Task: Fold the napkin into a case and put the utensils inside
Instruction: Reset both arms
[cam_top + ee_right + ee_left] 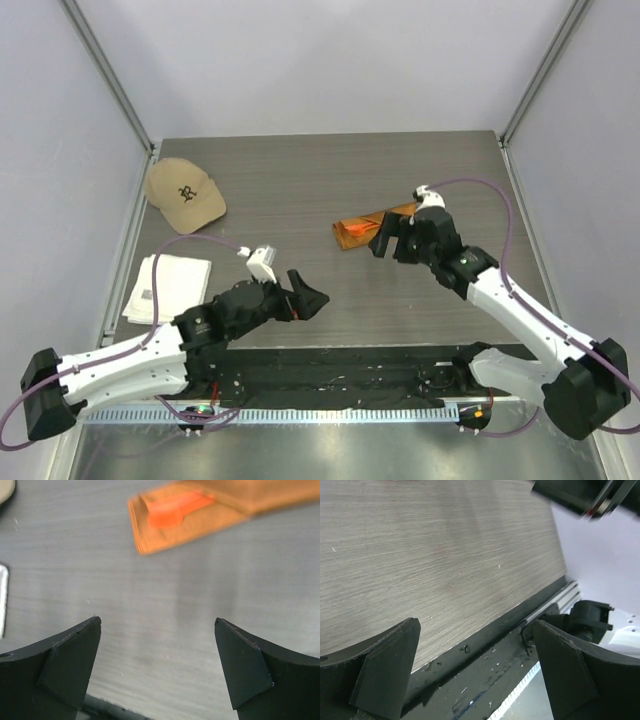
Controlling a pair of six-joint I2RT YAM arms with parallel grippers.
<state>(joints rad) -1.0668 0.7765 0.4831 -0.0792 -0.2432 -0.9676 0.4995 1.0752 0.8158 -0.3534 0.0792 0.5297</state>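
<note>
The napkin lies folded as a narrow rust-orange case [358,232] [200,515] right of the table's middle. Bright-orange utensils [172,511] show inside its open end, and the cloth hides the rest of them. My right gripper [392,243] [157,621] stands open just on the near side of the case, with only bare table between its fingers. Near the front edge my left gripper [312,290] [476,624] is open and holds nothing. It is far from the case.
A tan cap [185,195] sits at the back left. A folded white towel [168,288] lies by the left edge. The black base rail [330,375] [485,680] runs along the table's front edge.
</note>
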